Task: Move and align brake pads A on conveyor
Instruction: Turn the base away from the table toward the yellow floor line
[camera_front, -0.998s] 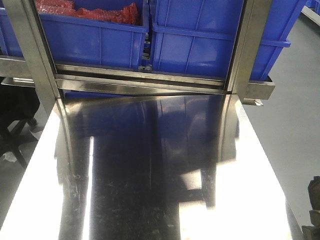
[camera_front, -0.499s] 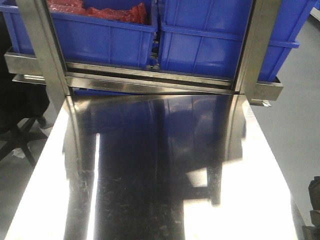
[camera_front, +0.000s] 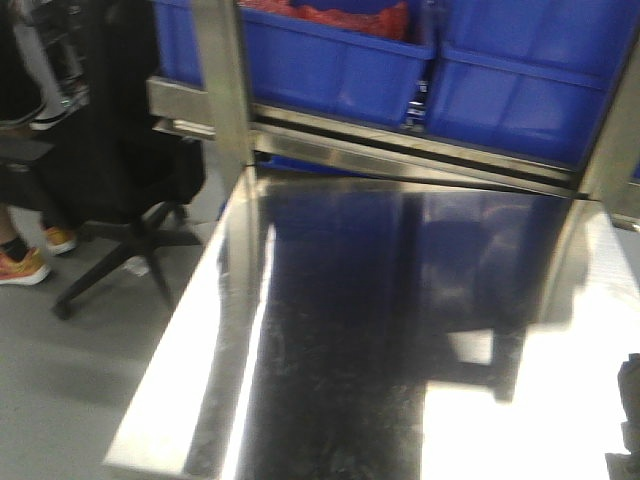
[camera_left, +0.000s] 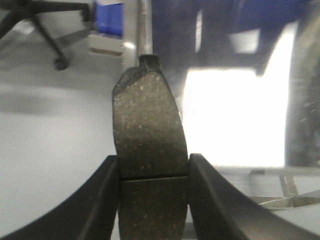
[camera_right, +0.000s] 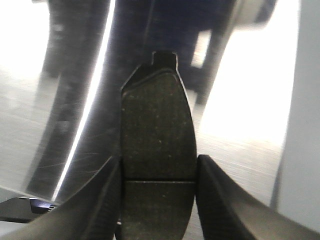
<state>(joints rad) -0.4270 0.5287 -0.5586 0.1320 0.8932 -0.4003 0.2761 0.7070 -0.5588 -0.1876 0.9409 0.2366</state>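
While the left end effector (camera_left: 153, 164) clamps one brake pad (camera_left: 147, 117) and the right end effector (camera_right: 158, 165) another pad (camera_right: 157, 115), no conveyor shows; mid-carry, I reckon, with the belt to reach next.

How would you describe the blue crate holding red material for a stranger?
Behind the far edge of the shiny stainless steel table, a steel rack carries blue plastic crates. Take the crate just right of the left post: only it shows red material on top.
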